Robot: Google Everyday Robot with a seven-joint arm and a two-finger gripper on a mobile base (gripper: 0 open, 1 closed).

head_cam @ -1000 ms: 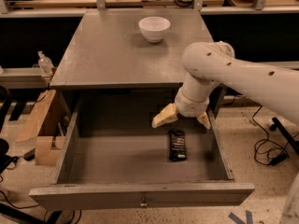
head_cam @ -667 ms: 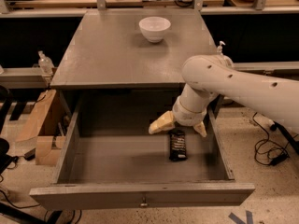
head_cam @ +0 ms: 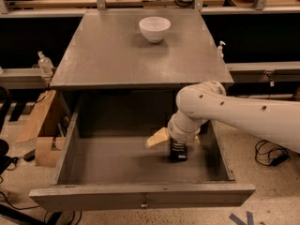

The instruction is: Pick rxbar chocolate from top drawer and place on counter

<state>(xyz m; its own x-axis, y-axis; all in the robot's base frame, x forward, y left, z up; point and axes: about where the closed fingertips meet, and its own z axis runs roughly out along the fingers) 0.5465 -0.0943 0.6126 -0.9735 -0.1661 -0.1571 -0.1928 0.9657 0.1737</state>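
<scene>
Gripper (head_cam: 174,143), spread open and empty, low in the drawer (head_cam: 140,197) over the bar (head_cam: 178,152); it should straddle the bar's narrow sides before closing.

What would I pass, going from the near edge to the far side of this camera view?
top drawer front panel → rxbar chocolate on the drawer floor, with the gripper open just over it → counter → white bowl
</scene>
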